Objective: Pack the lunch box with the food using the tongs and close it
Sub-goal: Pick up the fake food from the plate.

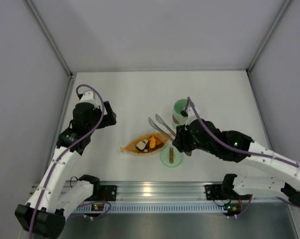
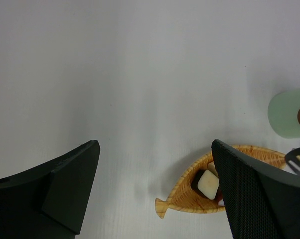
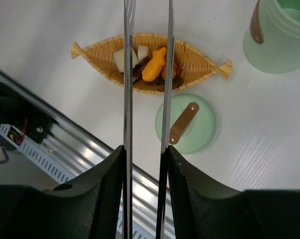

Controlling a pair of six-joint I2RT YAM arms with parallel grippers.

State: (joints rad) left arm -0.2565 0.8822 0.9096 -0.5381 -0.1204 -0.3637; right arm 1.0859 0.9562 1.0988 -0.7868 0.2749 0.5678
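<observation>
My right gripper [image 1: 180, 138] [image 3: 146, 149] is shut on the tongs [image 1: 162, 125] [image 3: 127, 74], one slim arm against each finger. The tongs' two tips stand apart above the orange leaf-shaped dish [image 1: 131, 148] [image 3: 96, 52]. The food [image 1: 149, 143] [image 3: 155, 65] lies in that dish: orange, white and dark pieces. The mint-green lunch box [image 1: 180, 110] [image 3: 284, 42] stands open behind the dish. Its lid [image 1: 171, 156] [image 3: 200, 130] with the brown handle lies flat in front of the dish. My left gripper [image 1: 110, 118] [image 2: 155, 144] hangs open and empty to the left of the dish [image 2: 182, 196].
The aluminium rail [image 1: 150, 190] runs along the near table edge, just below the lid. Grey walls close the table on the left, back and right. In the left wrist view the lunch box [image 2: 287, 112] and a tong tip [image 2: 299, 159] show at the right edge.
</observation>
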